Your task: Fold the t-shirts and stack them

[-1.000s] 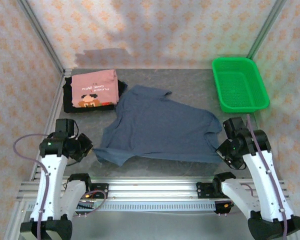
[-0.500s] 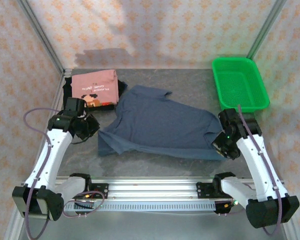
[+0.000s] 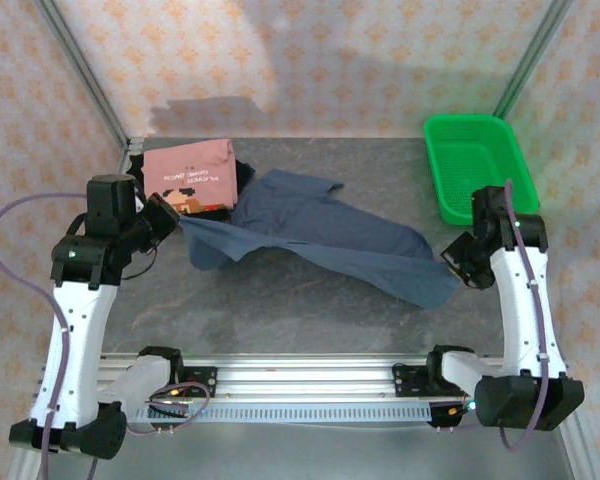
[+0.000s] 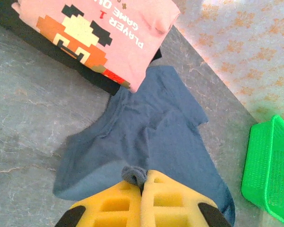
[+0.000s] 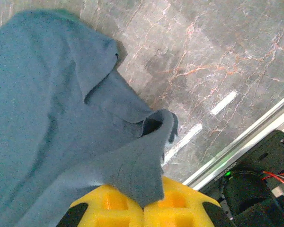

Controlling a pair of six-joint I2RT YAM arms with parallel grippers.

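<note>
Top view, progress: the pink shirt [image 3: 188, 178] lies folded on the black shirt [image 3: 242, 180] at ten o'clock on the table [image 3: 280, 300]. I judge two of three shirts done. The slate-blue shirt [image 3: 320, 235] is unfolded, so folding and stacking it are left.
Top view, my hold: my left pincer [image 3: 172, 222] grips the slate-blue shirt at its nine o'clock end and my right pincer [image 3: 450, 268] at its four o'clock end. The cloth is drawn out between them.
Top view, surroundings: the green basket [image 3: 477, 165] sits at two o'clock, well apart from the shirts.
Left wrist view, grip: my left pincer [image 4: 142, 177] is clenched on a small bunched nub of the slate-blue shirt [image 4: 151, 127], which hangs away toward twelve o'clock.
Left wrist view, materials: the cloth is soft, matte and plain. The pink shirt [image 4: 104, 28] at eleven o'clock carries a blocky pixel face and small lettering, with the black shirt [image 4: 85, 73] showing under its edge. The green basket [image 4: 265, 165] at four o'clock is rigid plastic mesh.
Right wrist view, grip: my right pincer [image 5: 143, 201] is clamped on a hem corner of the slate-blue shirt [image 5: 47, 94], which curls over at the pads.
Right wrist view, materials: the knit looks limp and creases readily. The table [image 5: 189, 56] at one o'clock is hard grey stone-patterned sheet with pale veins.
</note>
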